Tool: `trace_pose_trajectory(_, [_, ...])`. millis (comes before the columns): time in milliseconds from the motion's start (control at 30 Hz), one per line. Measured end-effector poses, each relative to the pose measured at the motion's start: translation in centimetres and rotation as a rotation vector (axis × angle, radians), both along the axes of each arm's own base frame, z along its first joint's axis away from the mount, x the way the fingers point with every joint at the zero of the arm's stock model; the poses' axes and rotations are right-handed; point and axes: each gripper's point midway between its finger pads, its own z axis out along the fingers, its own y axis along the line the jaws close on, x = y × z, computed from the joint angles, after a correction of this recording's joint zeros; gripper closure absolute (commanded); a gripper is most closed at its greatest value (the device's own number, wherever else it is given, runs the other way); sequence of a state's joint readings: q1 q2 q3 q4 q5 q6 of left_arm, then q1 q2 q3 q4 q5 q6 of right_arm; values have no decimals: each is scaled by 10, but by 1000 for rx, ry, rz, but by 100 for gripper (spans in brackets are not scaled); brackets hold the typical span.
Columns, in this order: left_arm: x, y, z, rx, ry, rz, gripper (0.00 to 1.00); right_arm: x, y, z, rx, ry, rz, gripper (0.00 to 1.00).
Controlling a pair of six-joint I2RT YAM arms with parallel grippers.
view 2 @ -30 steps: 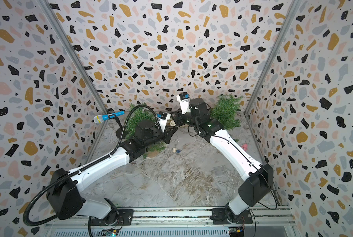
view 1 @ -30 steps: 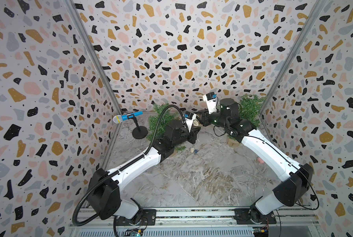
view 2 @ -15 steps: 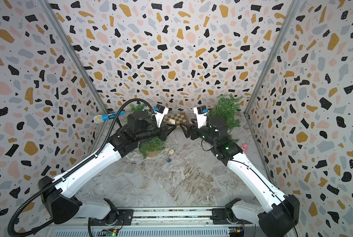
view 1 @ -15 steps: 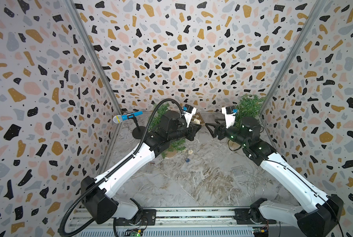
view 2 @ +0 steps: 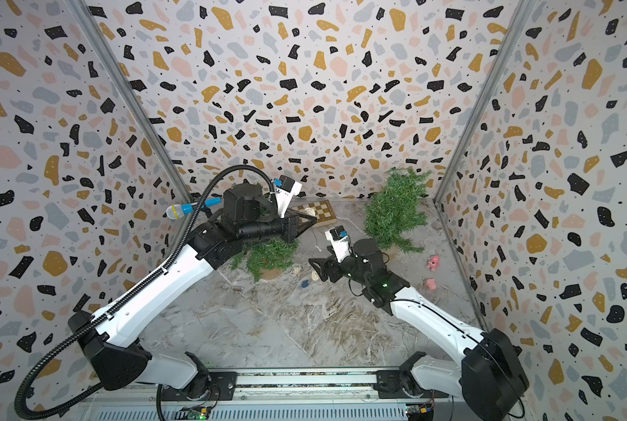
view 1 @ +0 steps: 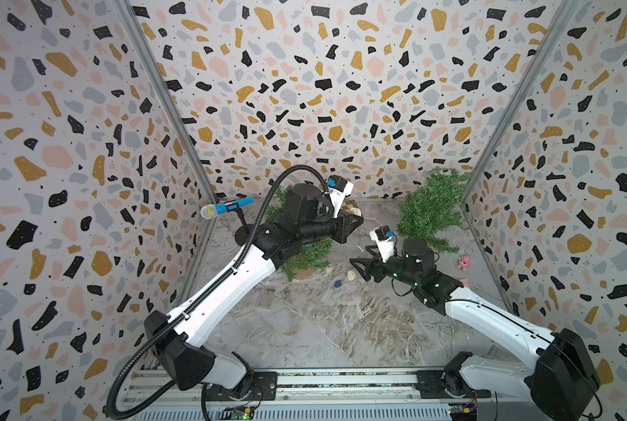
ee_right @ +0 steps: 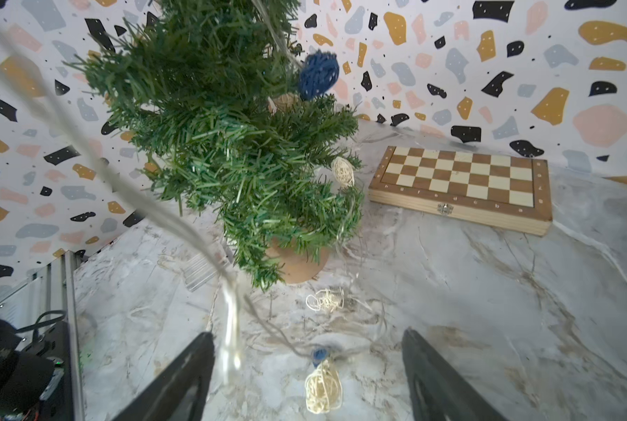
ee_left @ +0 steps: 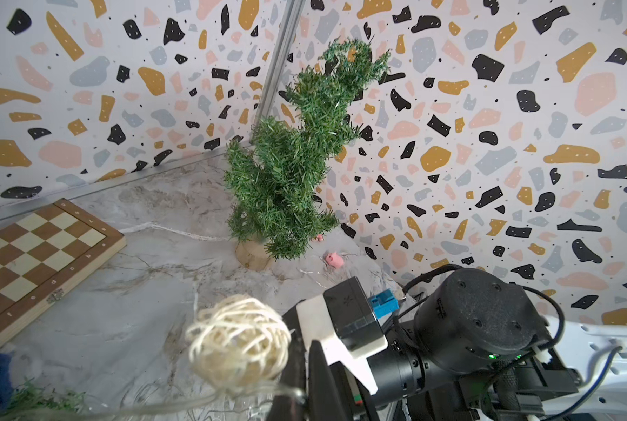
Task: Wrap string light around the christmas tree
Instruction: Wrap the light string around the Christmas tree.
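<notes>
Top views, christmas tree: in both top views the christmas tree (view 1: 312,251) (view 2: 268,255) stands on the tabletop (view 1: 322,328), left of the middle, partly under the left arm.
Top views, string light: little balls of the string light (view 1: 351,275) (view 2: 315,276) lie just right of the tree's foot.
Left wrist view, left jaws: clenched on the thin wire of the string light (ee_left: 239,339); a pale ball hangs just beside them.
Right wrist view, right jaws: spread wide, holding nothing; a pale ball lies on the tabletop below the gap.
Right wrist view, tree: balls sit in its branches (ee_right: 231,145); a chessboard (ee_right: 461,186) lies near.
</notes>
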State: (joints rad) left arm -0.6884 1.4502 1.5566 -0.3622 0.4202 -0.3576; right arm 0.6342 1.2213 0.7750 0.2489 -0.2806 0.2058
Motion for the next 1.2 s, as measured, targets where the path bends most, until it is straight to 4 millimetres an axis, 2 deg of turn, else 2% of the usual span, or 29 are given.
trace_pose_trajectory(133, [-2, 0, -8, 16, 28, -8, 100, 13, 13, -6, -3, -11, 2, 34])
trace_pose_trajectory(200, [-2, 0, -9, 20, 33, -10, 100, 16, 18, -6, 1, -15, 4, 46])
trace_pose_trajectory(267, [-3, 0, -10, 23, 38, -12, 100, 17, 19, -5, 5, -24, 1, 64])
trace_pose_trajectory(333, [-3, 0, -10, 23, 39, -14, 100, 18, 17, 1, 17, -35, -19, 77])
trace_pose_trajectory(467, [-4, 0, -10, 23, 38, -16, 100, 25, 1, 14, 7, -74, -112, 90])
trace_pose_trajectory(633, [-3, 0, -11, 25, 36, -16, 100, 43, -42, 27, -53, -90, -320, 94])
trace_pose_trajectory(733, [-4, -1, -11, 24, 36, -19, 100, 46, -69, 52, -53, -132, -439, 95])
trace_pose_trajectory(867, [-5, -3, -8, 15, 28, -26, 100, 41, -100, 87, -49, -190, -569, 96])
trace_pose_trajectory(1000, [-9, -8, -4, -1, 13, -48, 100, 36, -111, 101, -69, -225, -609, 95])
trace_pose_trajectory(1100, [-8, -8, -5, 0, 14, -46, 100, 35, -107, 98, -73, -216, -573, 93])
trace_pose_trajectory(1200, [-5, -6, -10, 10, 20, -31, 100, 39, -96, 86, -64, -176, -513, 91])
